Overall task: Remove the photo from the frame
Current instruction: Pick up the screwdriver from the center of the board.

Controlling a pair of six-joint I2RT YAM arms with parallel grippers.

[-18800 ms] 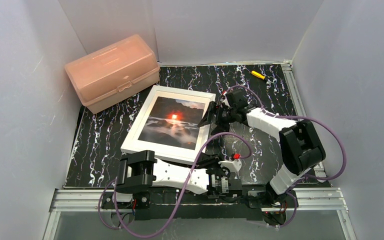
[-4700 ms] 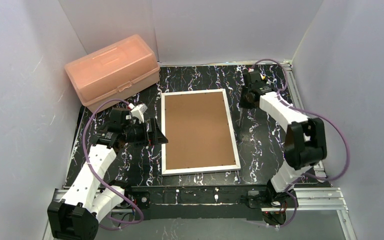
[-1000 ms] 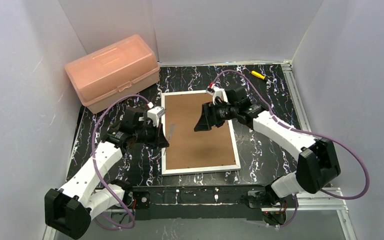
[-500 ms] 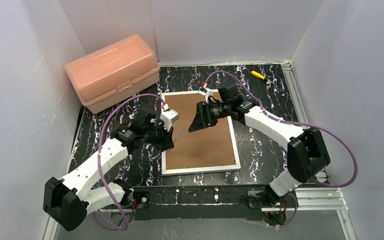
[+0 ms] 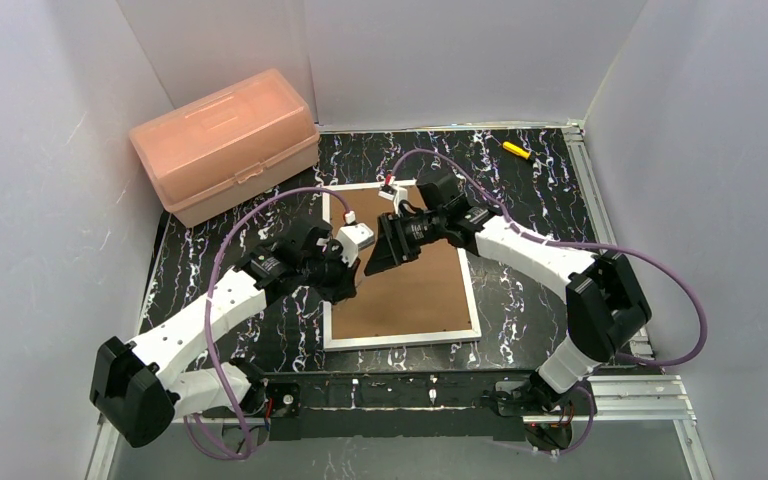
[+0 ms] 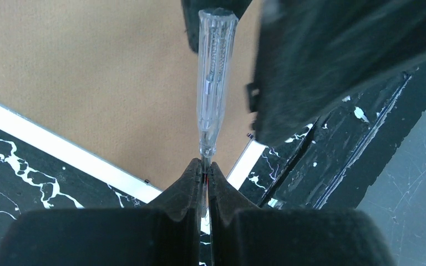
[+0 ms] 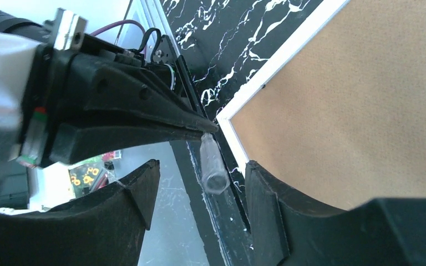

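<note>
The photo is not showing in any view; judging by the layout, it is sitting under the brown backing board (image 5: 415,285) of the frame (image 5: 400,339), which is lying face down on the black marbled table (image 5: 530,200) with its narrow white border showing all round. Over the frame's left edge, the left gripper (image 6: 205,166) is clamping the thin metal end of a clear-handled screwdriver (image 6: 213,72), with the handle pointing out toward the right gripper (image 7: 202,172). That gripper is hanging with its fingers (image 7: 144,188) spread on either side of the handle's butt end, and the right wrist view shows them touching neither side. The step in hand looks like a tool handover from left to right, preparing to work the backing loose; whatever fasteners are holding the board are too small to make out. The next move calls for the right fingers closing squarely on the handle before the left ones let go, since a smooth round handle is likely to roll or tilt in a loose pinch. A pink plastic box (image 5: 225,143) is sitting well apart at the far left, and a small yellow-handled tool (image 5: 513,149) is lying near the far right corner.
</note>
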